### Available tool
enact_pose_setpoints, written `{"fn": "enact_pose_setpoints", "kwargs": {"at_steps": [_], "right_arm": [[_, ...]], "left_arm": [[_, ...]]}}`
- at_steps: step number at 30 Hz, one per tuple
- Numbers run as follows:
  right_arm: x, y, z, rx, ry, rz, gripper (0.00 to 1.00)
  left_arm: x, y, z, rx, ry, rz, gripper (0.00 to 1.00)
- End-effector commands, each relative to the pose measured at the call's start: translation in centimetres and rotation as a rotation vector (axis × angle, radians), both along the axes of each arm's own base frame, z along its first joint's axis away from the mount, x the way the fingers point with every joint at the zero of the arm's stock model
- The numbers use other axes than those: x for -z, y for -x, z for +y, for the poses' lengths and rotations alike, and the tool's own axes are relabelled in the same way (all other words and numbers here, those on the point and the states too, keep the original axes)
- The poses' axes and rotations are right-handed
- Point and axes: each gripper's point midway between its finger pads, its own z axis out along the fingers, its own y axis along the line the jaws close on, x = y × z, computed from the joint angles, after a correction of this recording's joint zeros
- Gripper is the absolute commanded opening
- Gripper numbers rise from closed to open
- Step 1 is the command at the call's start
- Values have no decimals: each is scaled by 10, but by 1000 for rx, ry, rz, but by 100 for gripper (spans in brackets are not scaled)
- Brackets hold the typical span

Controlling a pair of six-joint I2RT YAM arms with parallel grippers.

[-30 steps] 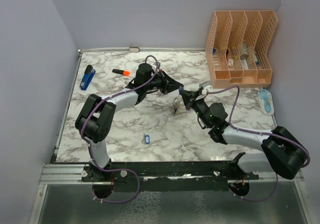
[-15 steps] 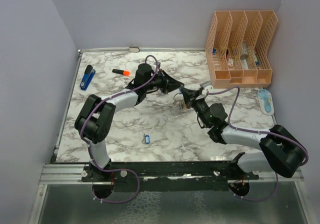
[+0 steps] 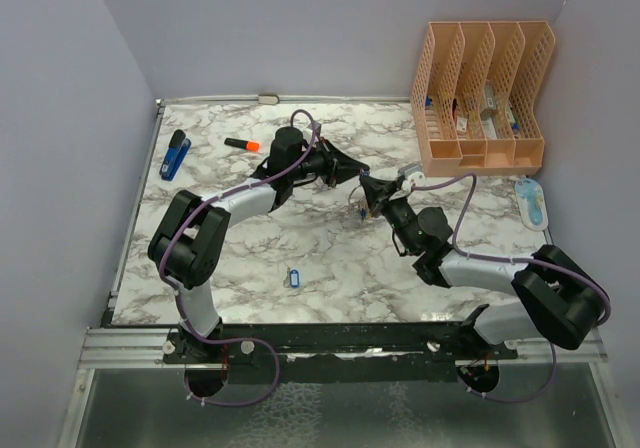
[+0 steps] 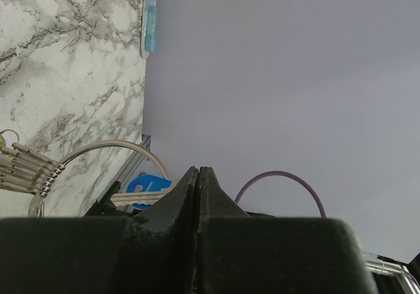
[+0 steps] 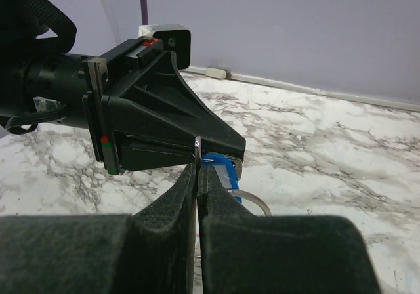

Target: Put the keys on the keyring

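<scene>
Nearest the arm bases, one loose key [image 3: 292, 278] with a blue oblong tag lies flat on the marble tabletop [image 3: 250, 253]. It is alone and well apart from both tools.

Further in, over mid-tabletop, the two tools meet tip to tip. The right tool [image 3: 369, 191] comes in from the right and the left tool [image 3: 357, 176] from the left. The tips are just beside each other, if not touching.

The keyring [image 3: 356, 208] hangs just below that meeting point, clear of the tabletop. From above it reads only as a small dark and blue cluster.

Right tool: tips pressed together. In its wrist view a short bit of thin silver wire stands up out of the seam. I cannot tell whether that is the keyring's own wire.

Left tool: jaws together, in its own wrist view and in the right wrist view.

A second key [image 5: 222, 170] has a blue tag that sits right against the right tool's tips and under the left tool's nose. A pale silver ring curves out beneath the tag. I cannot tell which tool carries the load.

Toward the back of the tabletop:
- A blue stapler [image 3: 175, 155] lies at the left.
- An orange marker [image 3: 241, 144] lies near it.
- A peach file organizer [image 3: 480, 98] stands in the right corner.
</scene>
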Motion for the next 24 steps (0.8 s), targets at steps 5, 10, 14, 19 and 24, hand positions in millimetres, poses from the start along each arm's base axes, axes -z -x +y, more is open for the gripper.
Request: {"fn": "enact_pose_setpoints", "kwargs": {"at_steps": [5,10,14,19,24], "right_arm": [[-5,-6,-4,46,-20,-30,1],[0,-7,-10,74,-23,-30,1],[5,-7,-15,99,-18,-21,1],[10,-7,-22,130,-12,-14,1],[11,-7,-26,144,1,-14,1]], "left_arm": [[-32,19,-5,57,71,-51,0],[-37,21,-6,64,88,-51,0],[-42,22,-6,69,100,-54,0],[-43,22,-5,73,101,-56,0],[-45,23,-5,74,105,-60,0]]}}
